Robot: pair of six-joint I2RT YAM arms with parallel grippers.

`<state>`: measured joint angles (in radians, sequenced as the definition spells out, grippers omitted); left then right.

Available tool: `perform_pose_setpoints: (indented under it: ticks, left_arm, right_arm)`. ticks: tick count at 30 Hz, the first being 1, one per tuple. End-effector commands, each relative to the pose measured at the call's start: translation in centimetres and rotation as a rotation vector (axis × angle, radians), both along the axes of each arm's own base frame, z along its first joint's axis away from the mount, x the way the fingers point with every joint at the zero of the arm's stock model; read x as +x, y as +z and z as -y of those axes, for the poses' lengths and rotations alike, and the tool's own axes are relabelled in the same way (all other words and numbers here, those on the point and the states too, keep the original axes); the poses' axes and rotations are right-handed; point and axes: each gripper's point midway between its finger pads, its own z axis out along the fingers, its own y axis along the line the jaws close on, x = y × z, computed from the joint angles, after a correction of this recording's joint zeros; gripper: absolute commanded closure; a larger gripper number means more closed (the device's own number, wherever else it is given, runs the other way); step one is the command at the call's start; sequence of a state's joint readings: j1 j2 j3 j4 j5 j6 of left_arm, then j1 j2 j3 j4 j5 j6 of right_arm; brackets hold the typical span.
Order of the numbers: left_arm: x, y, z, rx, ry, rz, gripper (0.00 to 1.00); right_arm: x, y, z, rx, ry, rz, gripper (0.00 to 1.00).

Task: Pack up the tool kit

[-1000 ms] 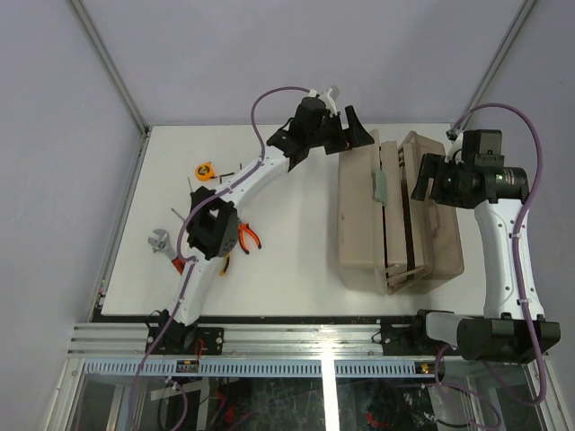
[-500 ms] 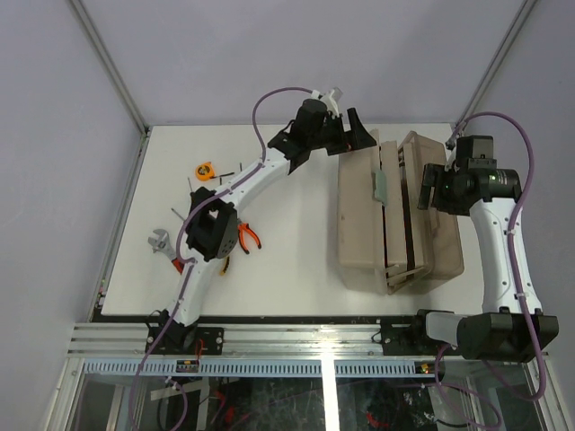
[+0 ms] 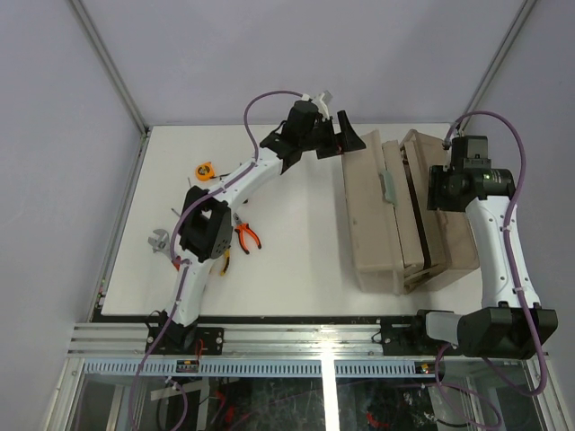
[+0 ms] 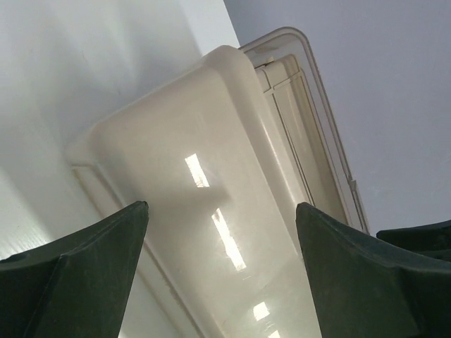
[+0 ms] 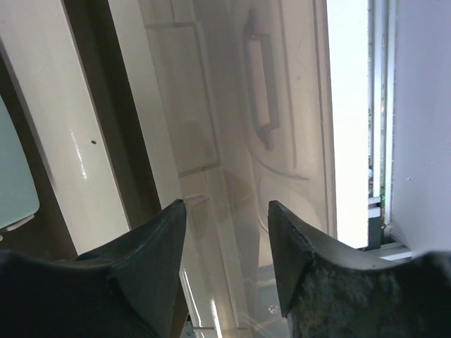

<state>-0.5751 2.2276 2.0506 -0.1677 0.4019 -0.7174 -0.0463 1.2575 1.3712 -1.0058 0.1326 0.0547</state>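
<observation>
Your toolbox [image 3: 382, 220] lies along the right edge of the worktop [image 3: 296, 269], with its see-through brown lid [image 3: 455, 247] on the outer side and the green latch [image 3: 389, 187] facing up. Your left gripper [image 4: 220, 210] is spread wide at its far-left corner. Your right gripper [image 5: 225, 205] hangs over the lid, fingers apart, holding nothing. Pliers [image 3: 247, 236], wrench [image 3: 158, 241] and tape measure [image 3: 206, 170] sit near the left edge.

Overhead camera, close wrist cameras, toolbox [image 3: 373, 224] shared
</observation>
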Motion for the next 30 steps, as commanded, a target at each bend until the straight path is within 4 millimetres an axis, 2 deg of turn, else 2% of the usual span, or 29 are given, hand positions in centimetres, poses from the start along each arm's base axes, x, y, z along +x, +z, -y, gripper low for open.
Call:
perform_pose_setpoints:
  ticks: [1,3,6,10,15,18,23,27,30]
  left_arm:
    - [-1.1,1.6,-0.5,0.009,-0.031,0.025,0.16]
    - [-1.5,2.0,-0.5,0.018,-0.054,0.042,0.16]
    - [-3.6,3.4,0.0,0.038,-0.137,0.101,0.16]
    - [-8.4,5.4,0.7,0.058,-0.254,0.186,0.16]
    - [-15.2,6.3,1.0,0.057,-0.329,0.176,0.14]
    - [-17.4,5.1,0.8,0.093,-0.271,0.08,0.13]
    - [-18.1,1.3,0.2,0.247,-0.036,-0.138,0.12]
    - [-19.1,-1.4,1.6,0.344,0.009,-0.235,0.13]
    - [-19.9,-2.2,3.4,0.371,0.024,-0.238,0.13]
  right_arm:
    - [-0.4,-0.3,2.4,-0.125,-0.027,-0.016,0.47]
    - [-0.5,-0.6,2.2,-0.118,-0.026,-0.013,0.48]
    - [-0.5,-0.8,1.8,-0.094,-0.027,-0.002,0.46]
    - [-0.1,-0.5,1.4,-0.07,-0.03,0.026,0.43]
    - [0.3,-0.1,1.1,-0.053,-0.026,0.039,0.42]
    - [0.4,0.0,1.0,-0.046,-0.023,0.042,0.42]
    - [0.1,-0.2,0.8,-0.036,-0.023,0.04,0.41]
    - [-0.4,-0.6,0.7,-0.031,-0.025,0.031,0.41]
    - [-1.0,-0.6,0.9,-0.04,-0.03,0.027,0.41]
